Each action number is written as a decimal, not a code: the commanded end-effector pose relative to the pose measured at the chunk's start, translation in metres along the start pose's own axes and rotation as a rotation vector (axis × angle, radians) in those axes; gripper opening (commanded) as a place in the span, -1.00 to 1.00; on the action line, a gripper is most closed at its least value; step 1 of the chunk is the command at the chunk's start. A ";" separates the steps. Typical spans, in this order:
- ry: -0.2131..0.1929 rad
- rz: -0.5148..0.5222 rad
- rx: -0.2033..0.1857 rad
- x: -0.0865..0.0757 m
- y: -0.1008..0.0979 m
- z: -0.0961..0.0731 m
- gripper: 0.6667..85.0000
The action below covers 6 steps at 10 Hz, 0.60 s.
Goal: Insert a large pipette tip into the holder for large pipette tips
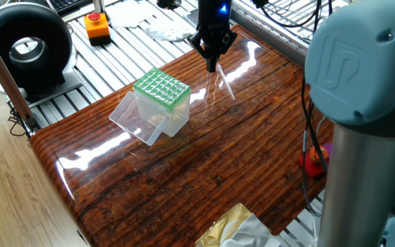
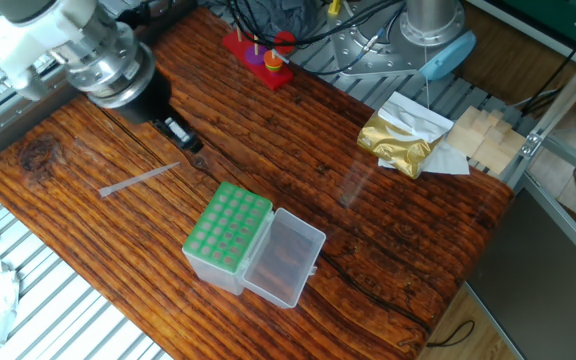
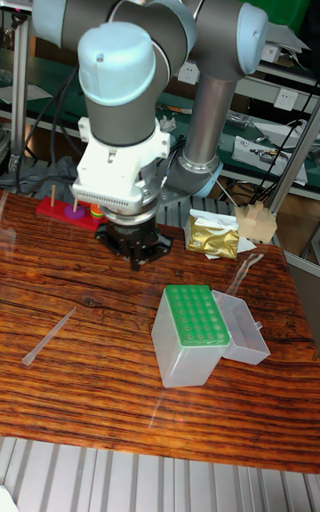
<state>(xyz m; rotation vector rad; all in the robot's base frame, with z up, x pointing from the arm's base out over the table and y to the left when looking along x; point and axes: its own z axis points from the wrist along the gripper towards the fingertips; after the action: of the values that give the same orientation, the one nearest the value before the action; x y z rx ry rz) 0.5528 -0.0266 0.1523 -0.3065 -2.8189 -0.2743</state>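
Nearest in the tall fixed view, the holder for large pipette tips [image 3: 197, 332], lid open to its right, green grid showing no tip seated; task barely begun. Farther left, the large pipette tip [image 3: 48, 336] flat on the table [image 3: 80, 405], untouched, well apart from the holder. Beyond, the gripper [image 2: 179, 136] above the wood near the tip, empty; fingers seemingly together, though cannot tell for sure. Left to do: grasp, lift, carry, insert.

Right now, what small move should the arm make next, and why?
Probably shift sideways and descend over the large pipette tip. It lies flat on the table, apart from the holder; the pincer hangs above the wood beside it, carrying nothing.
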 end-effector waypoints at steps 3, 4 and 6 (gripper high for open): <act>-0.061 -0.021 0.066 -0.041 -0.019 0.014 -0.99; -0.098 -0.018 0.083 -0.053 -0.025 0.020 -0.99; -0.138 -0.018 0.074 -0.063 -0.029 0.026 -0.99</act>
<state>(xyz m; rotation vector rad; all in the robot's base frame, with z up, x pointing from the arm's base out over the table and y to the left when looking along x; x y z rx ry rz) 0.5859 -0.0540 0.1163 -0.2864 -2.9116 -0.1620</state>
